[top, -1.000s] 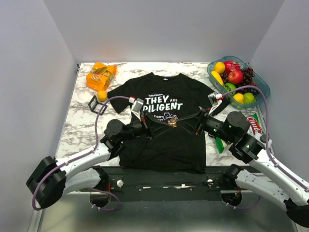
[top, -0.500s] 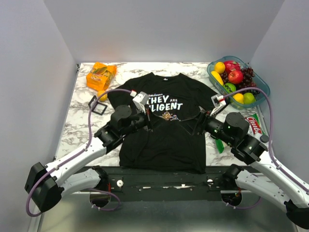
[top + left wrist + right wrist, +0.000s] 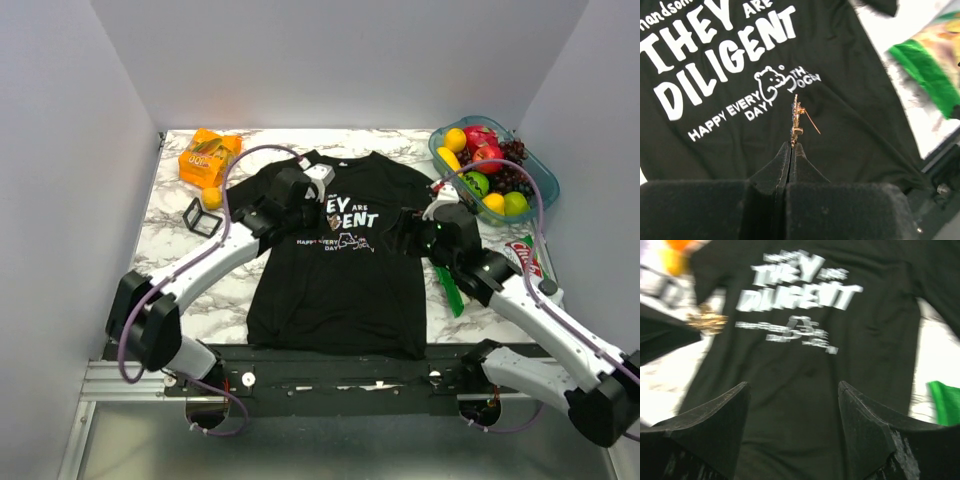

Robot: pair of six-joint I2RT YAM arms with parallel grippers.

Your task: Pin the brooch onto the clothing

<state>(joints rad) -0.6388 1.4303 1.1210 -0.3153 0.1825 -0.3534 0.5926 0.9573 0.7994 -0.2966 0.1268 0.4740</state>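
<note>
The black T-shirt (image 3: pixel 340 290) lies flat on the marble table, print facing up. My left gripper (image 3: pixel 325 212) hangs over the lettering and hides its left part. In the left wrist view the left gripper (image 3: pixel 792 146) is shut on the small gold brooch (image 3: pixel 796 116), held edge-on above the shirt (image 3: pixel 850 120) with its pin swung open. My right gripper (image 3: pixel 398 222) is over the shirt's right chest. In the blurred right wrist view the right gripper (image 3: pixel 792 385) is open and empty above the shirt (image 3: pixel 805 370). The brooch (image 3: pixel 707 321) shows at the left there.
A fruit bowl (image 3: pixel 540 190) stands at the back right. An orange snack bag (image 3: pixel 208 155), a small orange ball (image 3: pixel 212 197) and a black wire-frame cube (image 3: pixel 203 217) lie left of the shirt. A red-green packet (image 3: pixel 527 258) lies to the right.
The left arm has carried the brooch from the shirt's middle up toward the lettering. The right gripper has drawn away from the brooch to the right chest area.
</note>
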